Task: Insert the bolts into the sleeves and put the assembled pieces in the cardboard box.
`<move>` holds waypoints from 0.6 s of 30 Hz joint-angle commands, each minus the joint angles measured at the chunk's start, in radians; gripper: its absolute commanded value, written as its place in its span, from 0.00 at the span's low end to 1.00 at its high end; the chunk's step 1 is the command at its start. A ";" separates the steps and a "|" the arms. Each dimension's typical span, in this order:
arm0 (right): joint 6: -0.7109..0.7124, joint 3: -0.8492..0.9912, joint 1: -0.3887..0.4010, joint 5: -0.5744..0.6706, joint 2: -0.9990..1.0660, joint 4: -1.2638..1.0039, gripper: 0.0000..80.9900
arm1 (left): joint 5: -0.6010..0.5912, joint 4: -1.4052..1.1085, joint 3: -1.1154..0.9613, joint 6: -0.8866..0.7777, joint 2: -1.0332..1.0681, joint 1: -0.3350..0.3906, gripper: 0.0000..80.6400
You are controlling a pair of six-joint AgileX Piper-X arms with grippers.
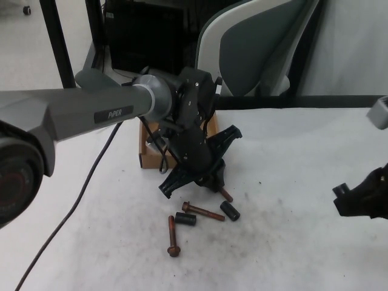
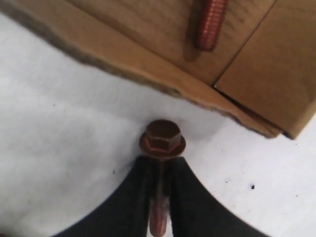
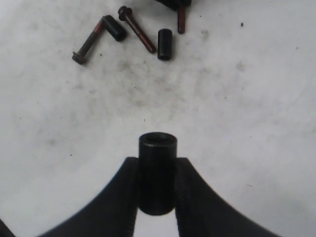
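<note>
My left gripper hangs just in front of the cardboard box, shut on a copper-coloured bolt whose hex head sticks out past the fingertips. A threaded bolt end lies inside the box. My right gripper is at the bench's right side, shut on a black sleeve with its open bore facing out. On the bench between them lie two loose bolts and two black sleeves.
A black cable trails across the white bench on the left. An office chair stands behind the bench's far edge. Bare bench lies between the loose parts and the right gripper.
</note>
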State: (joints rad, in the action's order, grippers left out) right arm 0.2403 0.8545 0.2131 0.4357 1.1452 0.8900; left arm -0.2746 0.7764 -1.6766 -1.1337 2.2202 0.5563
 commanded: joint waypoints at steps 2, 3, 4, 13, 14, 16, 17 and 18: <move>-0.014 -0.069 -0.004 0.054 -0.161 -0.047 0.00 | 0.089 -0.017 0.004 0.014 0.025 -0.005 0.01; -0.016 -0.082 -0.004 0.081 -0.186 -0.049 0.00 | 0.089 -0.017 0.004 0.024 0.025 -0.005 0.01; -0.025 -0.103 -0.004 0.105 -0.222 -0.051 0.00 | 0.089 -0.017 0.004 0.045 0.025 -0.005 0.01; -0.040 -0.243 -0.004 0.191 -0.350 -0.060 0.00 | 0.125 -0.017 0.004 0.298 -0.024 0.017 0.01; -0.040 -0.252 -0.004 0.219 -0.352 -0.068 0.00 | 0.125 -0.017 0.004 0.316 -0.031 0.017 0.01; -0.040 -0.273 -0.004 0.283 -0.352 -0.088 0.00 | 0.125 -0.017 0.004 0.361 -0.048 0.017 0.01; -0.040 -0.281 -0.004 0.299 -0.352 -0.097 0.00 | 0.125 -0.017 0.004 0.378 -0.056 0.017 0.01; -0.040 -0.287 -0.004 0.306 -0.352 -0.106 0.00 | 0.125 -0.017 0.004 0.399 -0.067 0.017 0.01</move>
State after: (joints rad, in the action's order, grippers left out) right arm 0.2004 0.5962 0.2131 0.6431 0.8048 0.8284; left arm -0.1952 0.7565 -1.6766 -0.8334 2.2041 0.5727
